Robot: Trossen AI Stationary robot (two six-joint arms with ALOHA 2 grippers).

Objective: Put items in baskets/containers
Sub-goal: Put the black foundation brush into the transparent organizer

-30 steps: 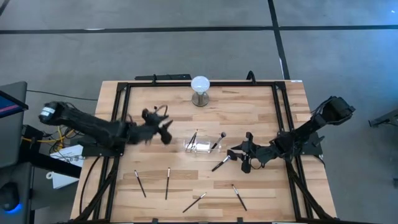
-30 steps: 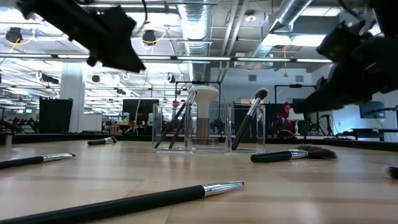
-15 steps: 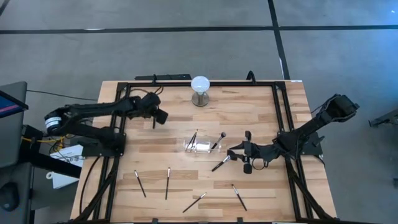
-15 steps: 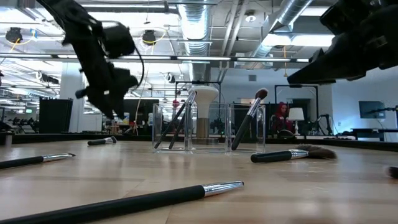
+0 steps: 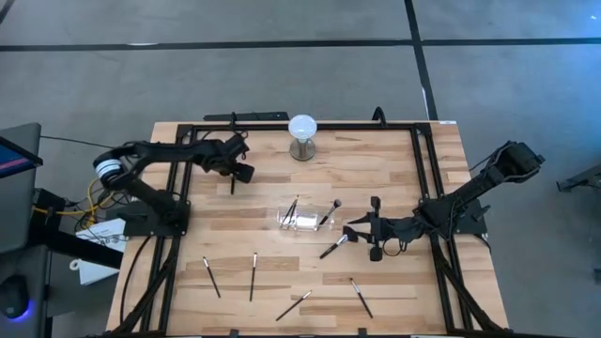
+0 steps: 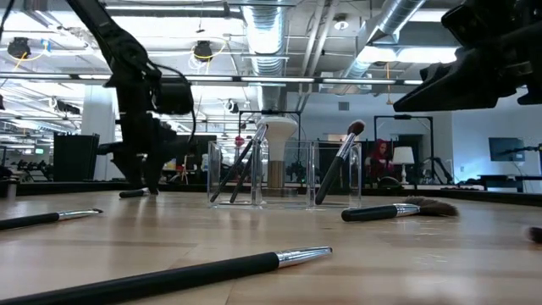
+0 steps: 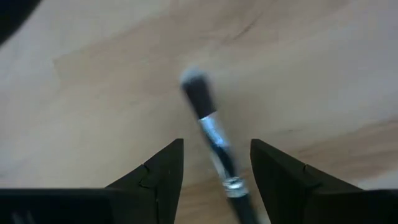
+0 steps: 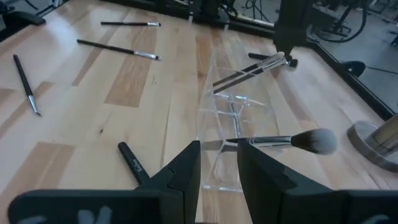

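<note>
- Pale wooden table [image 5: 394,178] inside a black frame, with an open industrial hall behind it in the low view; a white globe [image 5: 302,127] stands at the table's twelve o'clock edge.
- At the centre stands the clear holder [image 5: 302,220], with two brushes leaning in one end and a fluffy-tipped one in the other.
- Loose brushes lie around six o'clock, and a fan-headed brush [image 5: 333,246] lies just by the holder at about five o'clock.
- Left gripper [image 5: 234,176] is at work at about ten o'clock, low over a short brush [image 7: 211,140].
- Its fingers [image 7: 158,171] are spread and hold nothing.
- In the left wrist view the brush's ferrule and handle lie in the gap between the two fingers, clear of both, with the bristle tip ahead of them.
- My advice: descend straight, keep the handle centred in the gap, and close on the handle rather than the bristles, so the brush does not pivot when lifted.
- Right gripper [image 5: 372,241] hovers at about four o'clock, near the fan-headed brush, its fingers part-open and empty.
</note>
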